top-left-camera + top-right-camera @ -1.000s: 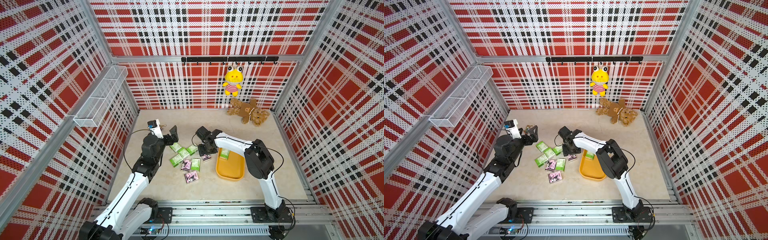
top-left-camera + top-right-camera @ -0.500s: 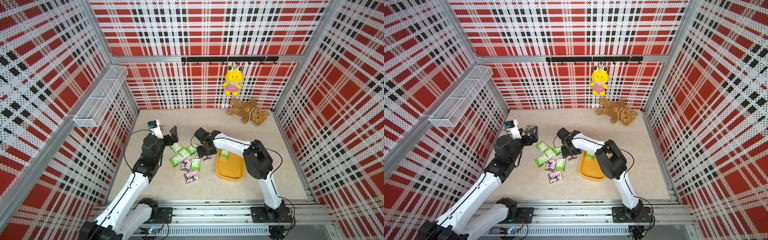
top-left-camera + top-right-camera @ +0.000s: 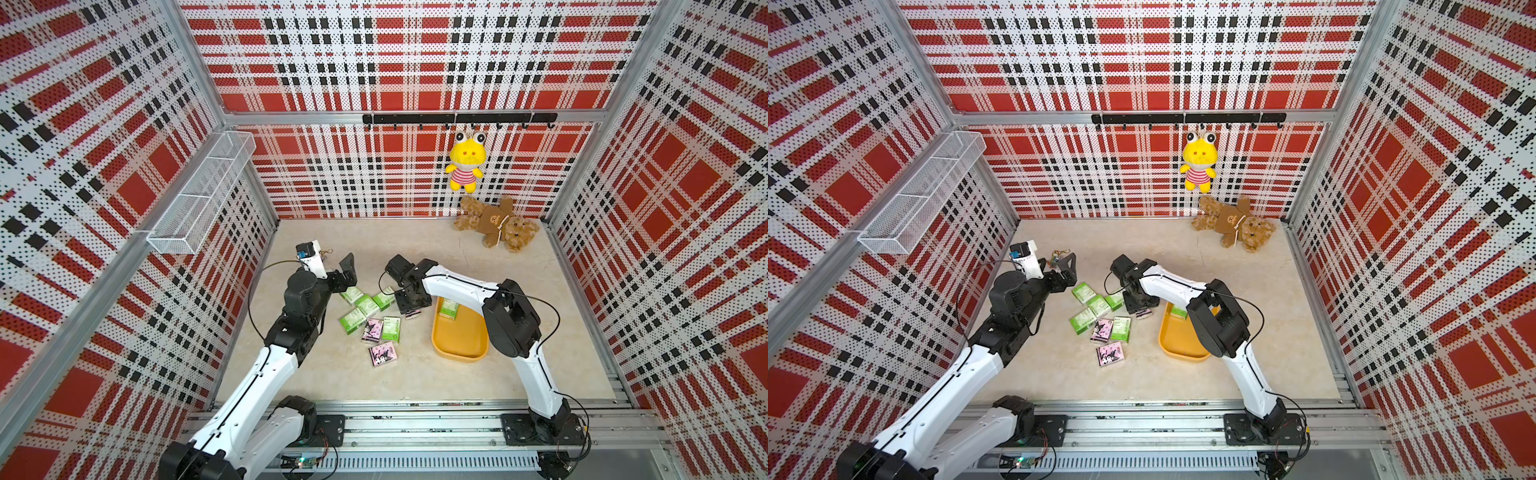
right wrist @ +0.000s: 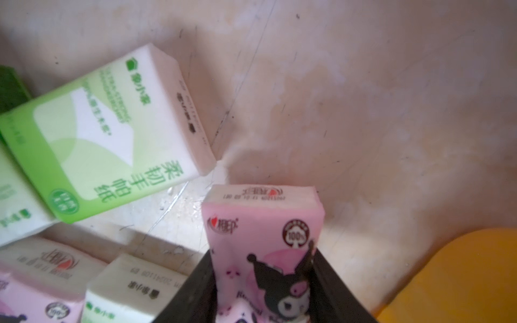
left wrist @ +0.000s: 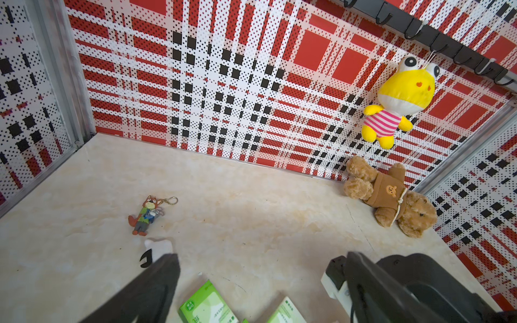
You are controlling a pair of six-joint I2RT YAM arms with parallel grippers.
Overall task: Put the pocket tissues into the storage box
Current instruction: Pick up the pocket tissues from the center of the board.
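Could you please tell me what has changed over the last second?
The right gripper has eased slightly down and closed on the pink packet lying beside the storage box; the packet has not been lifted. The left gripper, open, the other packets and the green packet in the box stayed put.

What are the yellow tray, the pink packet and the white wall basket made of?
Yellow tray: probably moulded plastic; smooth, even colour, rounded corners.
Pink packet: seemingly thin printed film over soft tissue; it creases.
White basket: likely painted wire mesh; see-through grid.
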